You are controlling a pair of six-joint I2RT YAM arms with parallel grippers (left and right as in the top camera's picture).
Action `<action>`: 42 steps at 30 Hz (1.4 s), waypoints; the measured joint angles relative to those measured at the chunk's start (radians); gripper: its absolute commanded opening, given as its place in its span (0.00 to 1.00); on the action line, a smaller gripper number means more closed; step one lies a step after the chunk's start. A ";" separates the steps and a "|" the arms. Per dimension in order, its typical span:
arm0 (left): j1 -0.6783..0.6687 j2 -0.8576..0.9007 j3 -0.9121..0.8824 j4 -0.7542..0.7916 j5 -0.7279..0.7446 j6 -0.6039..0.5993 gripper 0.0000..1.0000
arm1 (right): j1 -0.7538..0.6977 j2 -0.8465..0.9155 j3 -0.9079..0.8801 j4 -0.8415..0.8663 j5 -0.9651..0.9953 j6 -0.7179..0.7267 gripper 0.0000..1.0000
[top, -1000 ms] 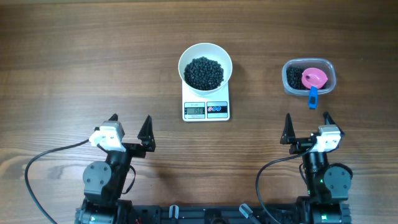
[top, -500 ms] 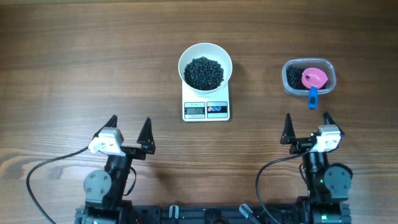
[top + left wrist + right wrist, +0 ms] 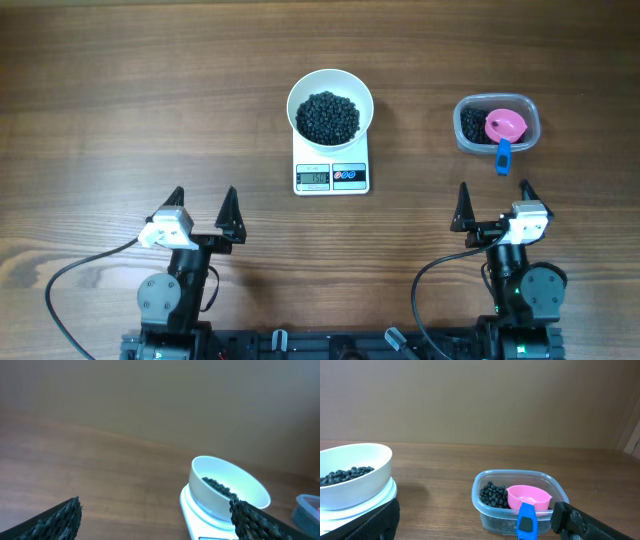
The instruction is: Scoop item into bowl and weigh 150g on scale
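Note:
A white bowl point(image 3: 330, 105) stands on the small white scale point(image 3: 331, 177) at the table's middle, with a heap of black beads, the item point(image 3: 329, 116), inside it. The scale's grey display is lit. More black beads point(image 3: 472, 124) lie in a clear plastic tub point(image 3: 497, 124) at the right, with a pink scoop point(image 3: 505, 126) on a blue handle resting in it. My left gripper point(image 3: 201, 204) is open near the front left, empty. My right gripper point(image 3: 494, 202) is open near the front right, also empty. In the wrist views the bowl point(image 3: 227, 491) point(image 3: 352, 477) and tub point(image 3: 520, 502) lie ahead.
Both arm bases and a black cable point(image 3: 70, 265) sit along the table's front edge. Bare wood lies between the grippers and the scale.
The left arm has drawn back toward the front edge and settled, its gripper still open. The right arm, bowl, scale and tub have not moved.

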 measured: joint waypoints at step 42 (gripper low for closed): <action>0.000 0.000 -0.002 -0.045 -0.007 0.254 1.00 | 0.000 0.000 0.000 0.000 0.000 0.000 1.00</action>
